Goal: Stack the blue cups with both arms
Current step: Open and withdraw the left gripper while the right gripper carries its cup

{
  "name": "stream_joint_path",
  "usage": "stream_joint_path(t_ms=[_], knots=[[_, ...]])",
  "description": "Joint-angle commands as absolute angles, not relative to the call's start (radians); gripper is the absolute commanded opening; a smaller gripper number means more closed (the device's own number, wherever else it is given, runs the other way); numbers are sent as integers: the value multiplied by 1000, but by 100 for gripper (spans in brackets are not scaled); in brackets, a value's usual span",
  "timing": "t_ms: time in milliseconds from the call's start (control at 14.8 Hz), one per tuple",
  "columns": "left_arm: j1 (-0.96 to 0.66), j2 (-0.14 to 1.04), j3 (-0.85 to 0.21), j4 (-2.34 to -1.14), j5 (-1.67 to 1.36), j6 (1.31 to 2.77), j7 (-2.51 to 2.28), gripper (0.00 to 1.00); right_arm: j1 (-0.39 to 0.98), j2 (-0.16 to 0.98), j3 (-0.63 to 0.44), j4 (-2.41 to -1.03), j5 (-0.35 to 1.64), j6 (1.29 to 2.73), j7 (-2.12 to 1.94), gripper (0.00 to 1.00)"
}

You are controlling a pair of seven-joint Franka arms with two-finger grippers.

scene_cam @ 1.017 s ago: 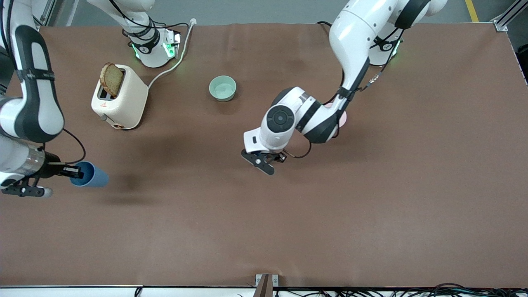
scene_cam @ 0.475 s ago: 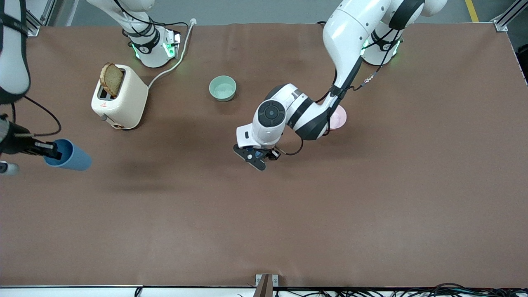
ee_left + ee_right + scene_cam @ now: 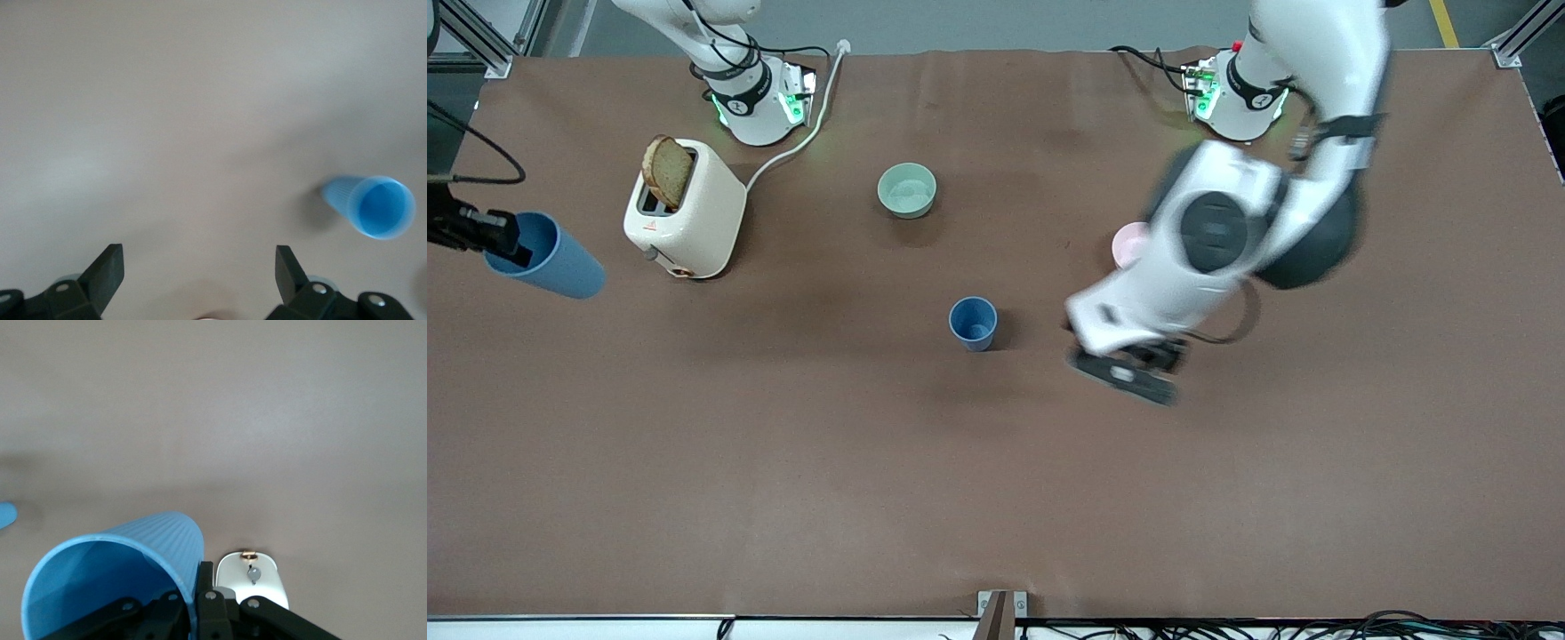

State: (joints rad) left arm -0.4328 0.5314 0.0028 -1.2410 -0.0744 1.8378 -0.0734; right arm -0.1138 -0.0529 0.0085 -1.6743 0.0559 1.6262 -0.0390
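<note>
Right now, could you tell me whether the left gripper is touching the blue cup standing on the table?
Apart. The front view shows bare table between the left gripper and the standing blue cup; its jaws are open.

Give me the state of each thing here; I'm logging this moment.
Held blue cup: lifted, tilted, gripped by the rim.
Standing blue cup: upright on the table, free.
Right claw: shut on the held cup.
Left claw: open, empty, in the air.
Toaster: bread sticking up.

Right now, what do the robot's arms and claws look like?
Both arms are chunky, glossy white tubes with black bands at the joints and thin black cables. The left arm has a round black cap. The left gripper has two black wedge-shaped fingers. The bases glow green.
</note>
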Motion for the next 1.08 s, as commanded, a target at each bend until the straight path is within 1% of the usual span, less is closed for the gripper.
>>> stream_joint_path(t_ms=[0, 136, 271, 339, 475, 542, 610, 746, 881, 949, 1017], knots=[[-315, 491, -3, -1273, -51, 1835, -75, 100, -92, -87, 12, -1721, 64, 1641, 15, 1], [-221, 466, -8, -1275, -46, 1781, -80, 100, -14, -81, 28, -1721, 64, 1672, 154, 0], [-200, 395, 18, -1301, -10, 1766, -78, 100, 105, -77, 28, -1721, 64, 1707, 280, 0], [-151, 346, 17, -1333, 26, 1775, -68, 100, 156, -71, 28, -1721, 66, 1735, 314, 0], [-86, 276, 17, -1333, 23, 1757, -66, 100, 239, -29, 28, -1721, 74, 1804, 401, 0], [-68, 241, 18, -1342, 23, 1732, -67, 100, 274, -8, 28, -1721, 78, 1840, 438, 0], [-49, 226, 18, -1345, 21, 1677, -72, 100, 311, 18, 28, -1721, 78, 1879, 477, 0], [-43, 218, 15, -1339, 18, 1583, -92, 100, 394, 76, 28, -1721, 78, 1965, 595, 0], [-38, 183, 15, -1367, 3, 1588, -86, 100, 457, 132, 28, -1721, 77, 2035, 667, 0], [-38, 160, 11, -1394, 3, 1612, -83, 100, 480, 164, 28, -1721, 77, 2064, 686, 0], [-43, 123, 9, -1448, 5, 1650, -80, 100, 501, 187, 28, -1721, 78, 2086, 698, 0]])
